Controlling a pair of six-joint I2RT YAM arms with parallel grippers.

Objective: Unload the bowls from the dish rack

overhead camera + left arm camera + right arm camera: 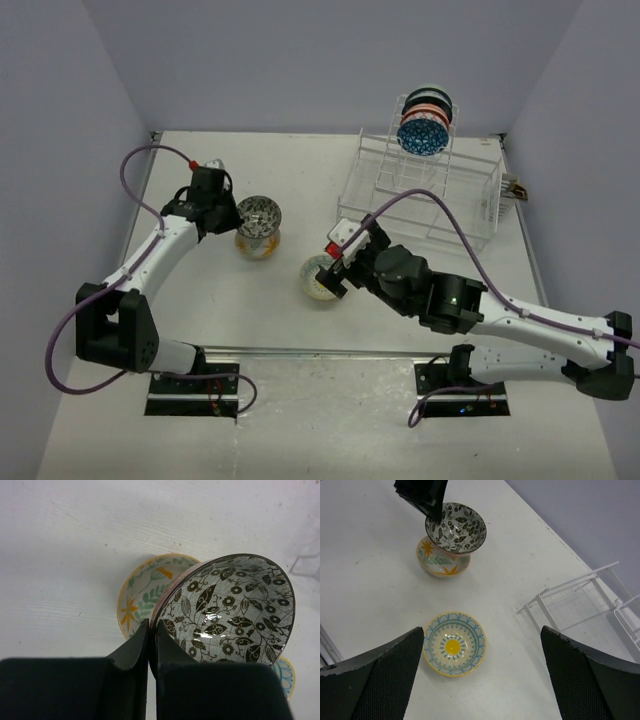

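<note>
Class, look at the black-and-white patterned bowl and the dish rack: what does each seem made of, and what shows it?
The black-and-white bowl looks like glazed ceramic: glossy, with bright glints on its printed inside. The dish rack looks like white-coated wire, possibly plastic: thin pale rods; the views leave that open.

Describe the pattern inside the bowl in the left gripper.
The bowl has black leaves and flowers on white; clearest in left wrist view.

Quick bowl count: two are out on the table, a leafy yellow bowl (443,560) and a blue-and-yellow bowl (454,643); a black-and-white floral bowl is held up in the left gripper. One dish rack (487,205) holds a blue patterned bowl (423,134), plus at least one more behind it that I can't count exactly. Two arms: left arm (160,250), right arm (470,305).
</note>
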